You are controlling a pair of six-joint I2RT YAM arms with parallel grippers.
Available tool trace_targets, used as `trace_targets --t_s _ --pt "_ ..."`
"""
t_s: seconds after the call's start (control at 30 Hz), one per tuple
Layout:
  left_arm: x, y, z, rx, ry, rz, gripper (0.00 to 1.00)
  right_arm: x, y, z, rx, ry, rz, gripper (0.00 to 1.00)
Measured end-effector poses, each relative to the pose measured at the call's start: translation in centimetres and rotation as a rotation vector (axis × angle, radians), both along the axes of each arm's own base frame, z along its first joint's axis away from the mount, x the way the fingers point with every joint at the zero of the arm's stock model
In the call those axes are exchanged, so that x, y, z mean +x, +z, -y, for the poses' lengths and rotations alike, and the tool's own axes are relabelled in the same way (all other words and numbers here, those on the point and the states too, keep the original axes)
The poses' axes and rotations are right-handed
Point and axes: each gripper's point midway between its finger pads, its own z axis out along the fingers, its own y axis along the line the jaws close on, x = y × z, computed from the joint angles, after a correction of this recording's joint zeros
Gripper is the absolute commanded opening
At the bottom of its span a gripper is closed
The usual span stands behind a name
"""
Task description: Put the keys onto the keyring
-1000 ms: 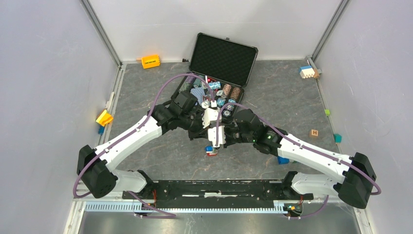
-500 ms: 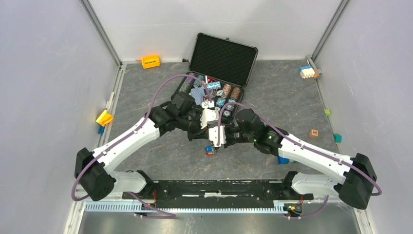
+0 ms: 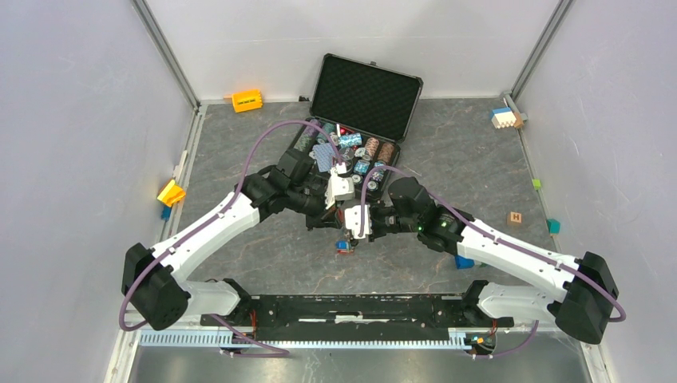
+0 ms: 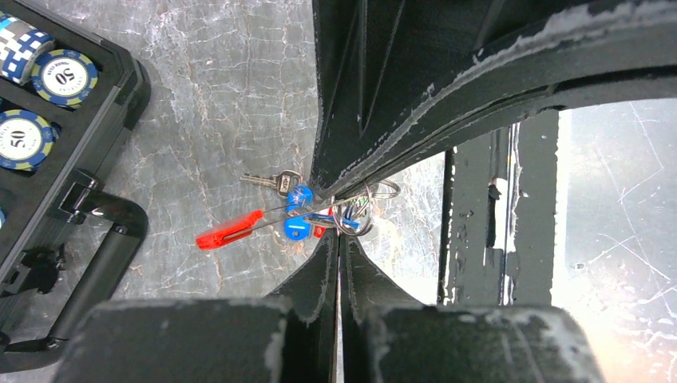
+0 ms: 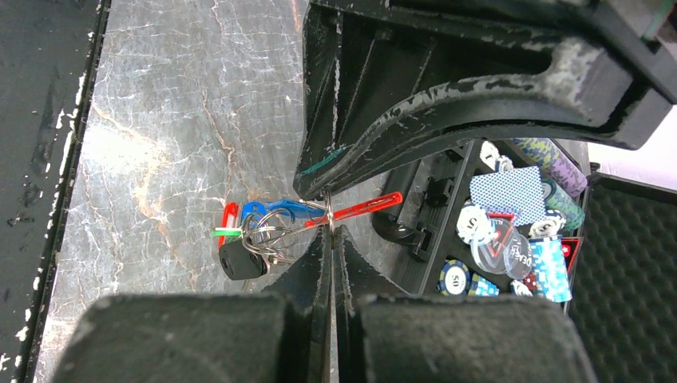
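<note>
left gripper (image 4: 337, 231): pinched shut, apparently on keyring (image 4: 227, 233) | right gripper (image 5: 329, 223): likewise pinched on it | keys (image 4: 296, 230): bunched toward table (image 3: 263, 263) near edge | advice: ring to be held level, key slid slowly

poker chip (image 4: 68, 77): "50" | second poker chip (image 4: 17, 144): "50" | wooden block (image 3: 515, 217): "H"

The left gripper (image 4: 335, 215) and right gripper (image 5: 327, 214) meet tip to tip at the keyring (image 5: 366, 205), so each is in the other's way. The open case (image 3: 367, 92) blocks the far side. The table (image 3: 279, 263) on the near side is bare.
</note>
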Motion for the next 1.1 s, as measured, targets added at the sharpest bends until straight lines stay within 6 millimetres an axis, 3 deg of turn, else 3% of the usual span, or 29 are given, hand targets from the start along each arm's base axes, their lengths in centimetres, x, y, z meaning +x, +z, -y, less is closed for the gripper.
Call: trace_targets --t_s 0.3,0.8,1.1 --pt "-0.7 -0.5 -0.2 -0.041 -0.022 -0.027 0.02 -0.6 -0.5 -0.1 0.016 0.025 -0.021 0.00" --pt "-1.7 -0.4 -0.7 -0.051 -0.073 -0.065 0.12 -1.5 -0.6 -0.3 0.038 0.096 -0.004 0.00" --pt "-1.2 -0.5 -0.3 -0.039 -0.074 -0.087 0.16 -1.5 -0.5 -0.2 0.043 0.099 -0.005 0.00"
